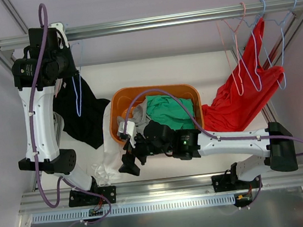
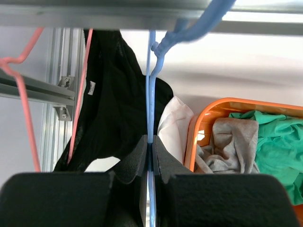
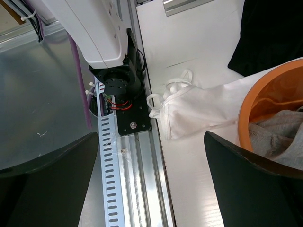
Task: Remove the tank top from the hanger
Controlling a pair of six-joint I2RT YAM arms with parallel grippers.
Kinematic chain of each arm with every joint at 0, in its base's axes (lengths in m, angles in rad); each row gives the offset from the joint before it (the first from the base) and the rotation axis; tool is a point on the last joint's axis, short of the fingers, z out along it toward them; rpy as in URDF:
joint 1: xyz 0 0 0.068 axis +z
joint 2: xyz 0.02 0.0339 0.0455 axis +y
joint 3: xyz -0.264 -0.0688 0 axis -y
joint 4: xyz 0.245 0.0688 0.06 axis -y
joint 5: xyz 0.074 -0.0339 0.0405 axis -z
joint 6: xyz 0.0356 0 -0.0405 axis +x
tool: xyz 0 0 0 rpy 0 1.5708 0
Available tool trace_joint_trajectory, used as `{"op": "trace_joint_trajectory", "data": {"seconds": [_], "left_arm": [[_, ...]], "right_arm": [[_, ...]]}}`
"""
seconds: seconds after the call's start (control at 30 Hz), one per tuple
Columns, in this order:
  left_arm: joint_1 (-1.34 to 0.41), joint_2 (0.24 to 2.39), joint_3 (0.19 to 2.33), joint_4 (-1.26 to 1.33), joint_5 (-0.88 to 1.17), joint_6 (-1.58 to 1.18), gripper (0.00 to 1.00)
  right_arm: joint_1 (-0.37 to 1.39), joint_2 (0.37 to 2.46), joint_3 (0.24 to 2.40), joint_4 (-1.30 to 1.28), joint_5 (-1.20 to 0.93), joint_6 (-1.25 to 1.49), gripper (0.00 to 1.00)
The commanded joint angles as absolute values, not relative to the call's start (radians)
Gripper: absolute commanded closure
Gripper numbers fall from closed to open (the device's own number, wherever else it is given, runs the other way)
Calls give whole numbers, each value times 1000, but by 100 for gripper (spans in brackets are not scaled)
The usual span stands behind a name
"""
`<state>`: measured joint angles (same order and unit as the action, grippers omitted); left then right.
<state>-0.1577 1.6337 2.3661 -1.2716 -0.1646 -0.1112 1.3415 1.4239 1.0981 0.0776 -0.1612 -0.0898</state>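
My left gripper (image 1: 70, 62) is up at the rail, shut on the thin blue hanger (image 1: 77, 97). In the left wrist view the wire of the blue hanger (image 2: 150, 94) runs straight between the closed fingers (image 2: 139, 156). A black garment (image 1: 83, 119) hangs beside it, against a pink hanger (image 2: 80, 94). A white tank top (image 1: 107, 152) lies on the table, off any hanger, next to the orange basket (image 1: 154, 88); its straps show in the right wrist view (image 3: 203, 111). My right gripper (image 1: 129, 165) is open and empty well above the table by the white tank top, near the table's front edge.
The orange basket (image 3: 265, 94) holds green (image 1: 168, 111) and grey (image 2: 232, 142) clothes. A red garment (image 1: 244, 102) hangs from several hangers at the right end of the rail (image 1: 184, 18). The left arm's base (image 3: 118, 90) and the front rail (image 3: 142, 189) show in the right wrist view.
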Motion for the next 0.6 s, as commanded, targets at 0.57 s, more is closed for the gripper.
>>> {"op": "trace_joint_trajectory", "data": {"seconds": [0.57], "left_arm": [[-163,1582,2220,-1173,-215,-121,84]], "right_arm": [[1341,1407,1092,156,-196,-81,1]]}}
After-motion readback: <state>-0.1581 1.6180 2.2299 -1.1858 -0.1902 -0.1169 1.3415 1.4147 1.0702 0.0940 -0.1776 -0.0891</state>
